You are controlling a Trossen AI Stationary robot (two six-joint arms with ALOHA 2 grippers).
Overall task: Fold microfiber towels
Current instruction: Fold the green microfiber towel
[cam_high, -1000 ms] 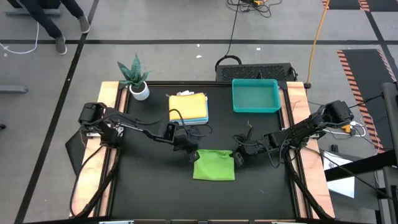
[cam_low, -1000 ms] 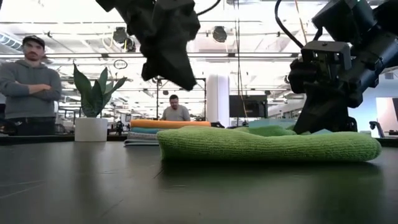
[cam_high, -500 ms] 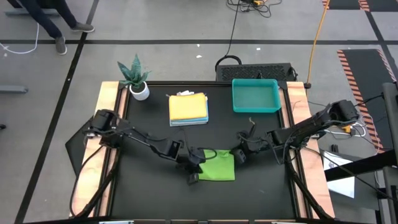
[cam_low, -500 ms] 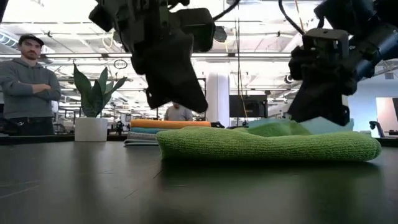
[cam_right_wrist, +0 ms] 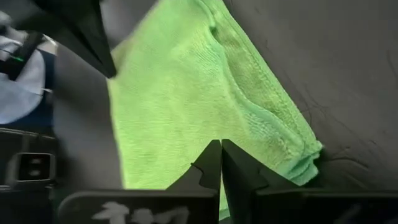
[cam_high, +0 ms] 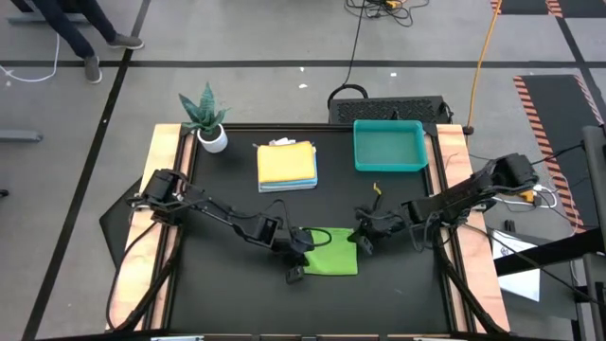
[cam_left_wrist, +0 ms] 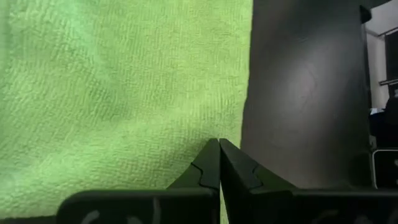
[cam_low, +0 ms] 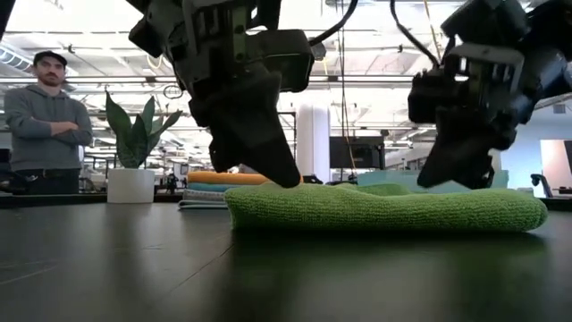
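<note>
1. The black table [cam_high: 227, 284] carries everything, with wooden strips along its left and right edges.
2. The left arm reaches from the left edge toward the middle. Its left gripper [cam_high: 295, 244] rests on the left edge of the lime green towel [cam_high: 329, 254]. In the left wrist view the two dark fingers [cam_left_wrist: 211, 167] meet tip to tip with no gap, pressed down on the towel and pinching nothing visible.
3. The right arm comes in from the right edge. The right gripper [cam_high: 363, 234] sits at the towel's upper right corner. In the right wrist view its fingers [cam_right_wrist: 230, 163] are also closed together over the cloth, with nothing held between them.
4. The teal tray [cam_high: 389, 147] stands at the far right of the table.
5. A stack of folded towels [cam_high: 287, 165], yellow-orange on top with blue edges beneath, lies at the far middle, just left of the tray.
6. The lime green towel lies folded flat near the table's front centre, between the two grippers.
7. A potted plant [cam_high: 206, 118] stands at the far left corner.
8. In the low view, a person [cam_low: 45, 125] stands beyond the table with arms crossed.
</note>
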